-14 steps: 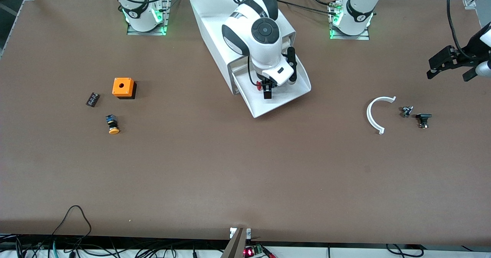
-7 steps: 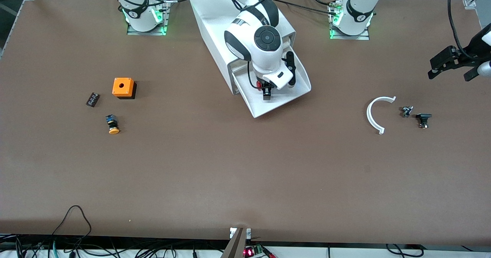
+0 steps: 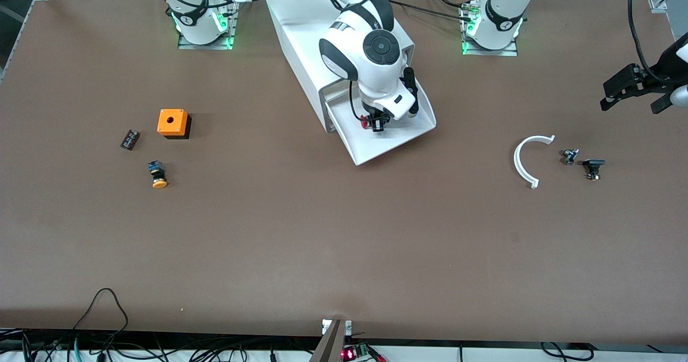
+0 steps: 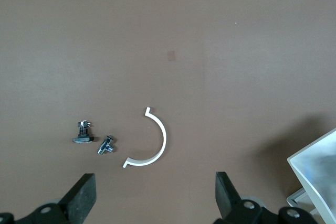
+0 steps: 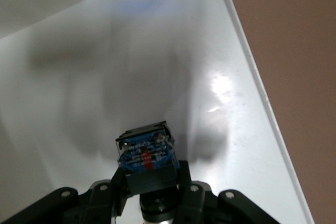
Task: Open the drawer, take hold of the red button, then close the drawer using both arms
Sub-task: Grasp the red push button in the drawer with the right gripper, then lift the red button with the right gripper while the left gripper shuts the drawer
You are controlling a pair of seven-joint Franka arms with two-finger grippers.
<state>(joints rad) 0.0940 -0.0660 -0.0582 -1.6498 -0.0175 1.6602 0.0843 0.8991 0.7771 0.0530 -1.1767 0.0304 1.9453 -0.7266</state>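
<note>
1. Open drawer (image 3: 398,139), pulled out of the white cabinet (image 3: 301,34) toward the front camera; shallow white tray, smooth and glossy inside

2. Right gripper (image 3: 377,123) down in that tray, fingers pressed together on the button (image 5: 145,148); red cap (image 3: 364,119) peeking out beside the black fingers, blue-black body showing between the pads in the right wrist view

3. Judged light and rigid: small hard plastic part, no give under the pinch, unlikely to be crushed by a moderate squeeze

4. Probably slippery where rounded: domed cap a poor place for flat pads; squarish body with flat sides the better hold, and apparently the hold taken here

5. Risk of twisting in the grip, being so small and held near one end; worth lifting straight up and slowly, clear of the drawer walls

6. Possibly delicate at the terminal end of the body; better not knocked against the tray rim

7. Left gripper (image 3: 633,89) over the table (image 3: 322,243) at the left arm's end, jaws spread wide, holding nothing, waiting

8. Under it, a white curved strip (image 4: 153,142) and two small dark metal parts (image 4: 84,132) lying on the tabletop

9. Near the right arm's end: orange cube (image 3: 172,122) and orange-capped pushbutton (image 3: 157,174), not the ones wanted
</note>
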